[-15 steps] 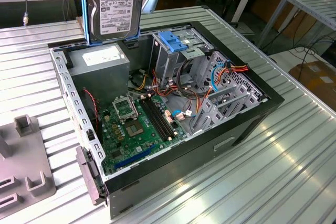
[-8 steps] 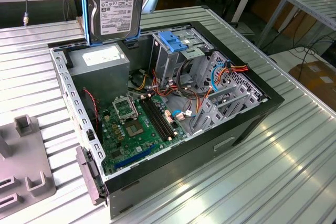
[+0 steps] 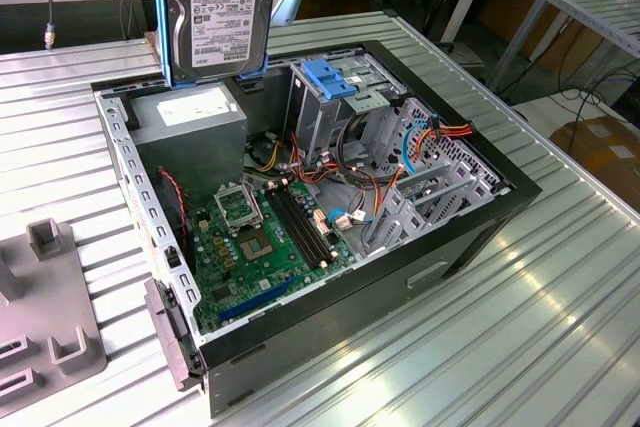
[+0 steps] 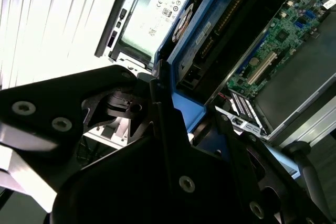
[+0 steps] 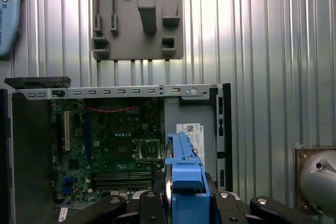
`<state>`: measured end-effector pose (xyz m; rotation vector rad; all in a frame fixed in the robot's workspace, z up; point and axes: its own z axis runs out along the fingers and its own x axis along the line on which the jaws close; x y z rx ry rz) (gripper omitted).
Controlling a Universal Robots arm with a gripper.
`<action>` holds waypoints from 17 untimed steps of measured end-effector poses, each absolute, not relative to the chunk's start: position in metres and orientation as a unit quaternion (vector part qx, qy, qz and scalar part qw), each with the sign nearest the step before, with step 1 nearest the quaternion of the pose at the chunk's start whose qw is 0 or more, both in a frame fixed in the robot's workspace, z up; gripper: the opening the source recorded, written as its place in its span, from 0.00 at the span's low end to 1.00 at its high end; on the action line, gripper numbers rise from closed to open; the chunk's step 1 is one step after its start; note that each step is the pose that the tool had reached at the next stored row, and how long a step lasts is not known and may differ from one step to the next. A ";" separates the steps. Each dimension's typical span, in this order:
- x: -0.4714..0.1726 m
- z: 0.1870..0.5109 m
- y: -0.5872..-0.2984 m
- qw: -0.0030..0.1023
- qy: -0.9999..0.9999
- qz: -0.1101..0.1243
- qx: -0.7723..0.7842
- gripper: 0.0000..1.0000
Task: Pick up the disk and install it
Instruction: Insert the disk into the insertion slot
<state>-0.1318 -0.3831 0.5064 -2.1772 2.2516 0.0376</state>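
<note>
Exterior view: the disk [image 3: 218, 17] hangs upright, label facing the camera, above the back corner of the open computer case [image 3: 480, 237], directly over the power-supply box [image 3: 190, 117]. Toward the exterior view's right stands the metal cage [image 3: 318, 117] topped by a blue bracket [image 3: 330, 77], with loose cables [image 3: 350, 162] bunched beside it. In the first wrist view the gripper [image 5: 185, 195] pinches the disk's blue rails between its black fingers [image 5: 155, 203]. One disk, one box, one cage, one bracket, one motherboard [image 3: 255, 242], and one grey fixture plate [image 3: 50, 307] on the table [image 3: 540, 327]
</note>
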 end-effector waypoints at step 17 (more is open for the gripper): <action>-0.129 0.506 -0.385 0.005 0.719 0.012 -0.695 0.37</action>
